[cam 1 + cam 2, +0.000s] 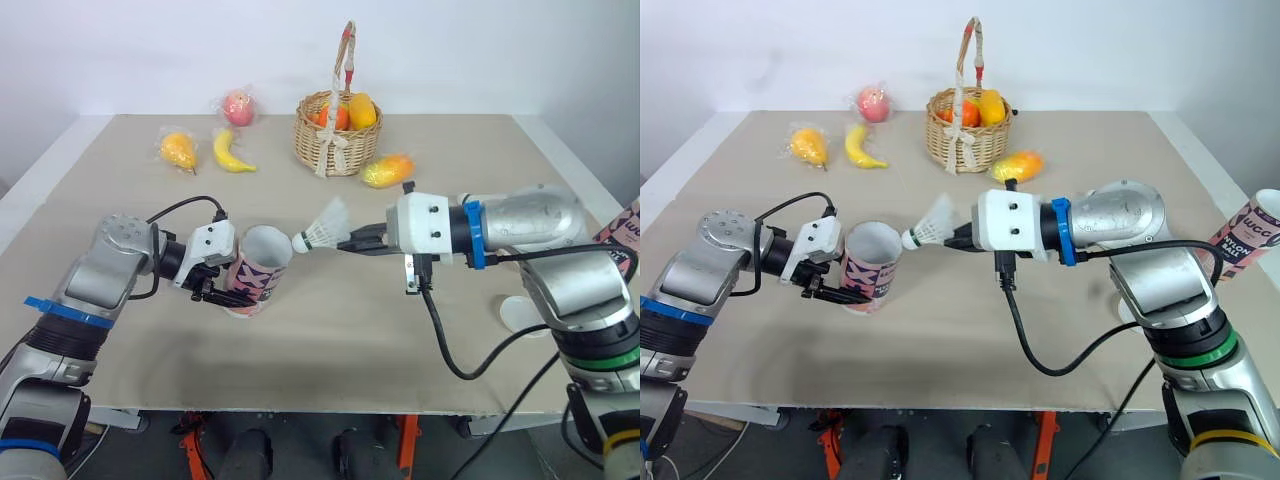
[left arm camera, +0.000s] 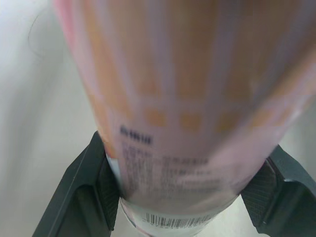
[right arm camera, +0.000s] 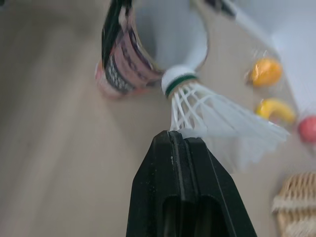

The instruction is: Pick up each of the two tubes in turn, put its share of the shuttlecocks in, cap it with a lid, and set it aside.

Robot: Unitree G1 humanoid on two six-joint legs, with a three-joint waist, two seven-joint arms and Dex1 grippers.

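Left eye view shows the left claw [image 1: 224, 292] clamped round the pink patterned cardboard tube [image 1: 258, 272], tilting its open mouth toward the right claw [image 1: 352, 240], presumably to receive the white feather shuttlecock [image 1: 322, 228] pinched there. Left wrist view has black fingers [image 2: 94, 192] pressing both tube sides. Right wrist view puts the shuttlecock's nose at the tube's rim, just beyond the closed claw's tips.

One woven wicker basket [image 1: 330, 140]. Two pink patterned cardboard tubes: first tube [image 1: 255, 272] in front of the basket, second tube [image 1: 1252, 232] far right of it. One white feather shuttlecock [image 1: 322, 230]. Four wrapped fruits: pink apple [image 1: 238, 106], yellow banana [image 1: 232, 152], orange pear [image 1: 178, 150], orange mango [image 1: 388, 170].
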